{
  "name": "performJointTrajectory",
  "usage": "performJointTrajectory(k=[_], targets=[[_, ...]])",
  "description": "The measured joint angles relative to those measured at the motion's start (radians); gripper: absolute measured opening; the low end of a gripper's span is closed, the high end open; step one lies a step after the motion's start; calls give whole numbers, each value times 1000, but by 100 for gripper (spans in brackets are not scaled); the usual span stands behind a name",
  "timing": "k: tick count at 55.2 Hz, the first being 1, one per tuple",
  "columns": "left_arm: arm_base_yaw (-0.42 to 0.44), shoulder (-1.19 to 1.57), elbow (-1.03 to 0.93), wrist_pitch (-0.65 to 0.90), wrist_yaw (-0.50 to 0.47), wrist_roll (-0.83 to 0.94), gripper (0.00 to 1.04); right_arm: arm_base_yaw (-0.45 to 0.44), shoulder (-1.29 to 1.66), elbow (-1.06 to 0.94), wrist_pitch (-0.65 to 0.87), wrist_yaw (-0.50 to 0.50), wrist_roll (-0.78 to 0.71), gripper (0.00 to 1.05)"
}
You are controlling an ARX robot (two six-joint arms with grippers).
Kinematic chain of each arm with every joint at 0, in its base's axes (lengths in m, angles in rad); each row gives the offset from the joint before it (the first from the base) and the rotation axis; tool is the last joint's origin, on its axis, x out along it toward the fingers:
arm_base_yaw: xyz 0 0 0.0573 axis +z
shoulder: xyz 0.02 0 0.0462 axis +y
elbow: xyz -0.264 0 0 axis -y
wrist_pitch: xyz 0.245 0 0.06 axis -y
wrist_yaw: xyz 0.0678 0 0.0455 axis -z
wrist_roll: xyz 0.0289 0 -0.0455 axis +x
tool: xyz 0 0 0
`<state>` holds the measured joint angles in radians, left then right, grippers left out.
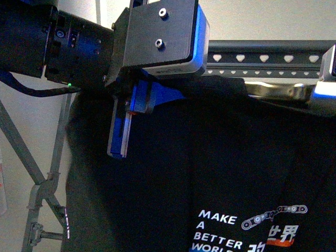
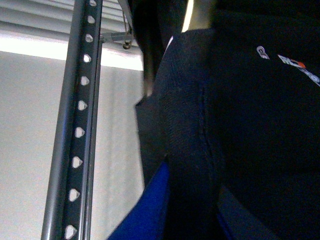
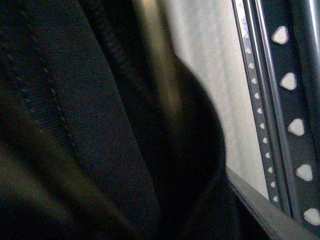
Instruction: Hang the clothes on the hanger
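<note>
The clothes (image 1: 210, 157), a black T-shirt with white "MAKE A BETTER WORLD" print, hang spread in front of the hanger (image 1: 262, 59), a dark grey rail with heart-shaped holes. My left gripper (image 1: 122, 142), with blue fingers, is shut on the shirt's upper left part. My right gripper (image 1: 326, 86) shows only at the right edge, shut on the shirt's upper right. In the left wrist view the clothes (image 2: 240, 125) fill the space between the blue fingers (image 2: 145, 210), with the hanger (image 2: 80, 130) beside them. In the right wrist view the clothes (image 3: 75, 125) cover the jaws, and the hanger (image 3: 292, 125) runs alongside.
A golden-brown clothes hanger (image 1: 278, 92) sits inside the shirt's neck, just below the rail; it also shows in the left wrist view (image 2: 197, 15) and the right wrist view (image 3: 160, 75). The rack's crossed legs (image 1: 42, 184) stand at the left. A pale wall is behind.
</note>
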<state>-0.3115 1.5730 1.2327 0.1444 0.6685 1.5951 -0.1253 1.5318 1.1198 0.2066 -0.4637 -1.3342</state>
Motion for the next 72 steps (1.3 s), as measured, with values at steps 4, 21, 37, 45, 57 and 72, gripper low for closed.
performJointTrajectory(k=[4,21,37,45,57,72], targets=[[0,0,2,2,6,0,25,-7,-11,-8,-3,-7,49,32],[-1,-1,6,4,7,0,74,-89,-91,-103,-149,-68,149,5],[-3,10,-45,241,-116,-266,98,-206,-117,-179,-81,-83,410,5],[29,36,-24,524,-478,-1056,98,-227,-159,-131,-158,77,655,5],[146,17,33,347,-999,-1785,98,-226,-210,-51,-221,135,793,5],[166,-152,-93,389,-925,-1924,98,-172,-168,50,-258,215,776,5]])
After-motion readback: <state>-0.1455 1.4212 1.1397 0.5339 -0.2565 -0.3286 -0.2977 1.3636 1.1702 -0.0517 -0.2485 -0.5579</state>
